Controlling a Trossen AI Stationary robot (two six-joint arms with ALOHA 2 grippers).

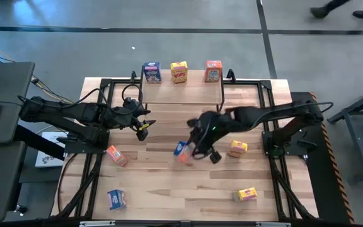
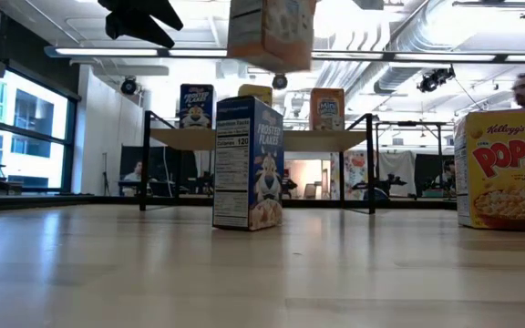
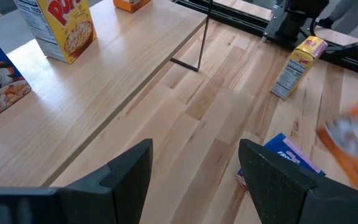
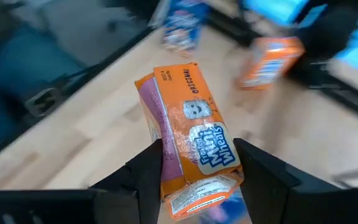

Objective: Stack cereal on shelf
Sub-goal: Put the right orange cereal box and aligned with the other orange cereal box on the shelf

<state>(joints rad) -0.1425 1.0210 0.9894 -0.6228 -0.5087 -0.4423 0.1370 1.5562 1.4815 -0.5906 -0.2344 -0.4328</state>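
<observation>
I have the right gripper (image 4: 194, 171) clamped, fingers on a small orange-red cardboard cereal box (image 4: 188, 140), lifted above the wooden counter (image 1: 169, 195) before the low wooden shelf (image 1: 181, 93). My left gripper (image 3: 194, 177) hovers near the shelf, fingers apart.

Three blue boxes (image 1: 152, 71), three yellow (image 1: 179, 72), three orange (image 1: 213, 71), one shelf (image 1: 181, 93).

The wooden table (image 1: 169, 189) carries the shelf (image 1: 181, 93) at its far edge, with a blue box (image 1: 151, 72), a yellow box (image 1: 179, 72) and an orange-red box (image 1: 213, 71) standing in a row on top. On the table itself stand a blue box (image 1: 116, 199) near the near-left corner, an orange box (image 1: 116, 155) toward the left edge, a blue box (image 1: 180, 149) mid-table, and two yellow boxes (image 1: 237, 148) (image 1: 247, 194) toward the right.
</observation>
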